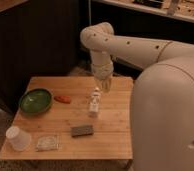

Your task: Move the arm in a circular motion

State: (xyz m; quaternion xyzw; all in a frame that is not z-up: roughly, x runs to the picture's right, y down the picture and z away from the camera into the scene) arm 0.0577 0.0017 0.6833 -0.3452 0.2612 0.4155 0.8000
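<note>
My cream-white arm (140, 47) reaches from the large rounded body at the right across to a rounded elbow joint (97, 37) with small dark dots, then bends down over the wooden table (110, 135). The pale gripper (104, 84) hangs at its tip above the far middle of the table, just behind and above a small white bottle (94, 101) that stands upright. The gripper holds nothing that I can see.
On the table are a green bowl (35, 100) at the left, a small orange-red item (63, 99), a white cup (18, 138) at the front left, a clear packet (47, 143) and a dark grey block (82, 131). Dark cabinets stand behind.
</note>
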